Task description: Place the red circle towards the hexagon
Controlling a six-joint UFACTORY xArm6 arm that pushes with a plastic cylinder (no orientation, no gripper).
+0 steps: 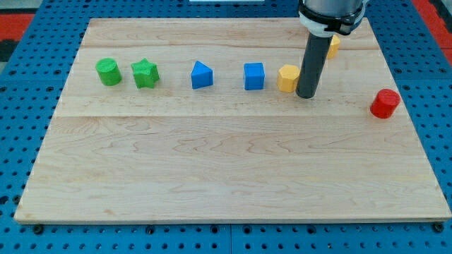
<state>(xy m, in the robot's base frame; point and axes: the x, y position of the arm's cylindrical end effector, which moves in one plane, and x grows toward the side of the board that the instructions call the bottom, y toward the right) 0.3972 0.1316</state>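
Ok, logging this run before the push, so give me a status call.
My tip down beside yellow hexagon, on its right. Red circle untouched, far right of board. Path from circle to hexagon clear except my tip.

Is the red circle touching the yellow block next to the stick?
No, the red circle sits alone near the view's right edge, with bare board between it and the yellow hexagon beside my tip.

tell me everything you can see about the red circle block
The red circle is a short, solid red cylinder, matte like painted wood or plastic, standing upright on its flat end. It sits alone near the board's right edge at the view's right, touching nothing. My tip rests apart to its left, beside the yellow hexagon.
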